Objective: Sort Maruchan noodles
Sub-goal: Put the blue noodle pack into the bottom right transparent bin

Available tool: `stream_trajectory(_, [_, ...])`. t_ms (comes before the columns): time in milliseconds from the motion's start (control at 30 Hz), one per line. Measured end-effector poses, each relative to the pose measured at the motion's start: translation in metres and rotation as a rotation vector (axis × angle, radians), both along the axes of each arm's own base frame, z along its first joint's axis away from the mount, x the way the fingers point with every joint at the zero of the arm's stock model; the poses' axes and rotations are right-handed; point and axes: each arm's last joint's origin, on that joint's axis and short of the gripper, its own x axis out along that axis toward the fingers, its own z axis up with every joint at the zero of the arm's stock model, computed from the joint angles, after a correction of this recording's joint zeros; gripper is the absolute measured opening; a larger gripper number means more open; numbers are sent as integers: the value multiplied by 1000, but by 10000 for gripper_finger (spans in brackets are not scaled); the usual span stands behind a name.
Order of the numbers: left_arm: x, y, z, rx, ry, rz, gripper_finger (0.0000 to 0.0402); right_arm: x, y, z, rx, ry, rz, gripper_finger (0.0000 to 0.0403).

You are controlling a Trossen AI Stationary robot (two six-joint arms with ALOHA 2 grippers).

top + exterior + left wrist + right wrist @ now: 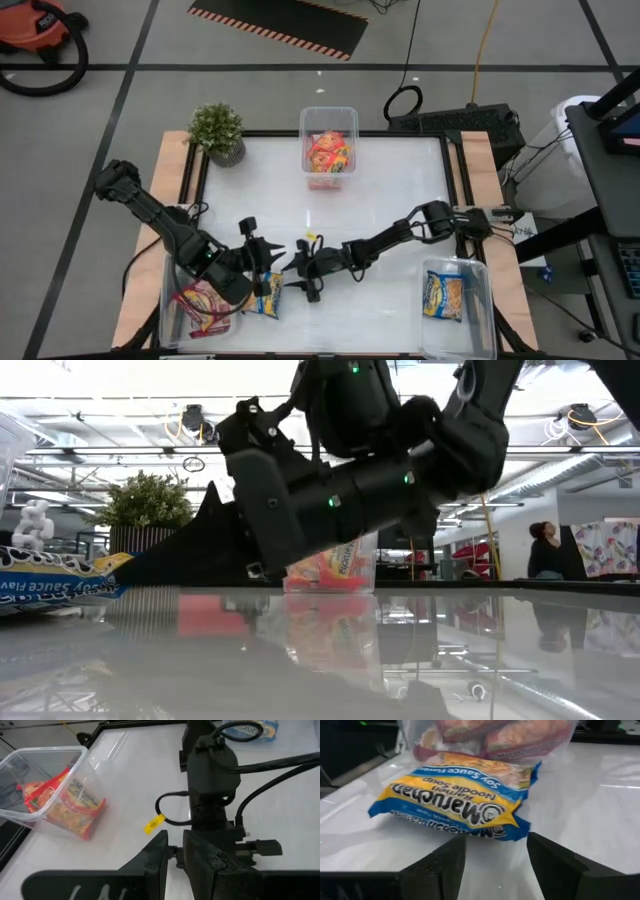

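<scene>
yellow-blue soy sauce maruchan packet (455, 802) flat on counter (390, 190), just ahead of right gripper (495, 857), fingers open, empty. left gripper (172, 855) close by, fingers cannot tell. risk: arms collide, or fingers shove packet against bin (485, 735).

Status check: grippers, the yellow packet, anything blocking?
Right gripper open, facing yellow packet, not touching. Left gripper close alongside, crowding the approach. Packet flat on table, against left bin.

Before my right pincer, a yellow-blue packet (457, 802) reads, upside down, "Maruchan Ramen Noodle Soup" and "Soy Sauce Flavor"; the low view catches "Sauce Flav" on its edge.
</scene>
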Motion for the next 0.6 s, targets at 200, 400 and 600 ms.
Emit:
stream_trajectory(200, [1,1,0,-2,-2,6,65,3,-6,-21,30,-35,51,198])
stream_trajectory(400, [2,1,0,-11,-8,12,65,3,-5,-27,24,-55,61,197])
stream_trajectory(600, [3,0,2,-45,-40,22,65,4,-6,-24,0,-101,71,197])
